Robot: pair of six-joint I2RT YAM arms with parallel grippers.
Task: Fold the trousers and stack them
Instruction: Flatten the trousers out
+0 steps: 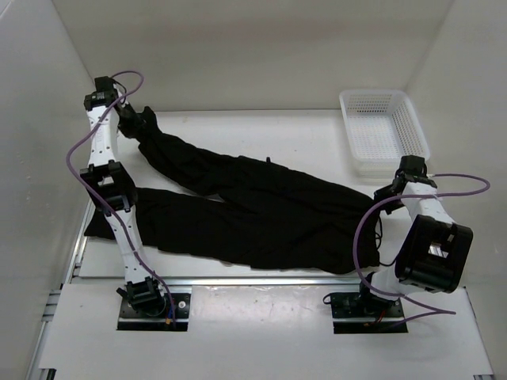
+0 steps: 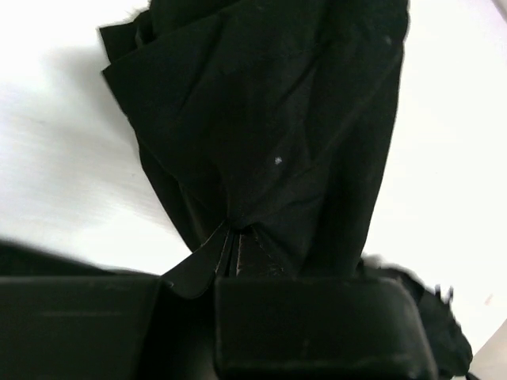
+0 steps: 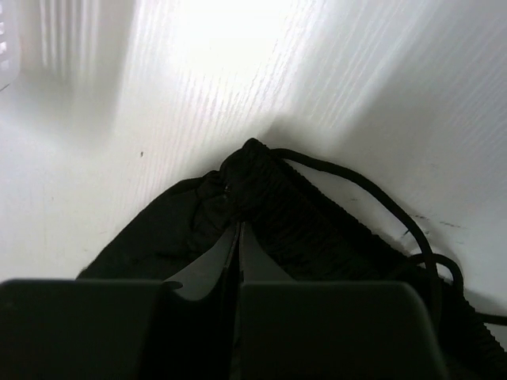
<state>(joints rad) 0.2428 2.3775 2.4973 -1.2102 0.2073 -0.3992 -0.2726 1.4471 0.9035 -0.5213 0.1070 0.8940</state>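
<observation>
The black trousers (image 1: pixel 261 214) lie spread across the table, waist to the right and both legs running to the left. My left gripper (image 1: pixel 136 120) is at the far left and is shut on the cuff end of the far leg (image 2: pixel 269 134), which hangs from its jaws. My right gripper (image 1: pixel 388 192) is at the right end and is shut on the ribbed waistband (image 3: pixel 261 198). A black drawstring (image 3: pixel 372 198) trails off the waistband onto the table. The near leg's cuff (image 1: pixel 99 226) lies flat behind the left arm.
A white mesh basket (image 1: pixel 384 131) stands at the back right, just beyond the right gripper. White walls close in on the left, back and right. The table's front edge runs along a metal rail (image 1: pixel 238 281) by the arm bases.
</observation>
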